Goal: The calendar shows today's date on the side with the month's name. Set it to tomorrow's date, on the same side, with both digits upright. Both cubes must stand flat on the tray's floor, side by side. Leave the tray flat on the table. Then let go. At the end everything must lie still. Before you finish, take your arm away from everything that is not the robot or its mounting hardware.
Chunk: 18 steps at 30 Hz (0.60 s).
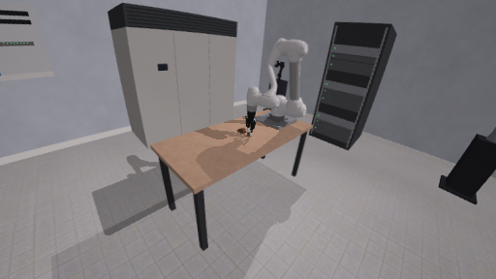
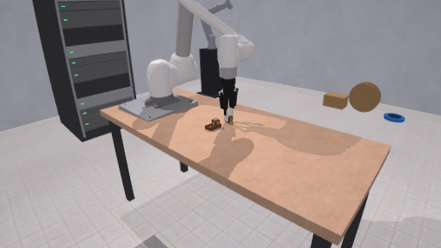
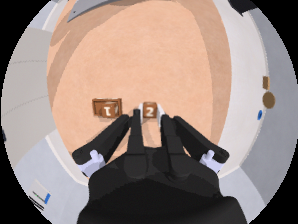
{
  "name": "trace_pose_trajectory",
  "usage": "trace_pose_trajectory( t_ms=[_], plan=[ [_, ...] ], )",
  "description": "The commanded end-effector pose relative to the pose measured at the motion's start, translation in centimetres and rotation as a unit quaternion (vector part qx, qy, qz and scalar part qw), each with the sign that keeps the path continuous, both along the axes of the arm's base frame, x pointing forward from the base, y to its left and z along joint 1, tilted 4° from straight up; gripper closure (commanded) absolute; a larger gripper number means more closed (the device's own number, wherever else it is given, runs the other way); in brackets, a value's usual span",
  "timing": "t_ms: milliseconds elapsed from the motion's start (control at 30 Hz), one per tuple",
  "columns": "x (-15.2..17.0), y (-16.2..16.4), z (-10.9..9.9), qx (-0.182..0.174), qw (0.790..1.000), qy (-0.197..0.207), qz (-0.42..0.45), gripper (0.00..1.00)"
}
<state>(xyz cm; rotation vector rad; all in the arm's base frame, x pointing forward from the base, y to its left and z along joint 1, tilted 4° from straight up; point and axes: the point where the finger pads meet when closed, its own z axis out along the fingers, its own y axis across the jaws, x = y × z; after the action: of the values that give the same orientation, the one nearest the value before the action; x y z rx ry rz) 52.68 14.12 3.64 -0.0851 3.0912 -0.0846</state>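
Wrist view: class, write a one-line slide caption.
End effector shut on a cube beside the tray, over the table.

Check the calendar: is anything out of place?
Yes. One cube is out of the tray, clamped in the gripper beside it, just above the table. The tray lies flat; nothing looks spilled or damaged.

1 tray (image 3: 107, 108), 2 cubes: one (image 3: 108, 107) in it, one (image 3: 149, 111) in the end effector (image 3: 149, 120). 1 arm (image 2: 185, 39), 1 table (image 2: 301, 172).
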Motion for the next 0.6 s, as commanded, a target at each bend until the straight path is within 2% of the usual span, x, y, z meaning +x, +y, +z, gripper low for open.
trace_pose_trajectory(
  t_ms=[0, 567],
  plan=[
    [0.0, 0.0, -0.07, 0.0, 1.0, 0.0, 0.0, 0.83],
    [0.01, -0.01, -0.23, 0.0, 1.0, 0.0, 0.0, 0.83]
  ],
)
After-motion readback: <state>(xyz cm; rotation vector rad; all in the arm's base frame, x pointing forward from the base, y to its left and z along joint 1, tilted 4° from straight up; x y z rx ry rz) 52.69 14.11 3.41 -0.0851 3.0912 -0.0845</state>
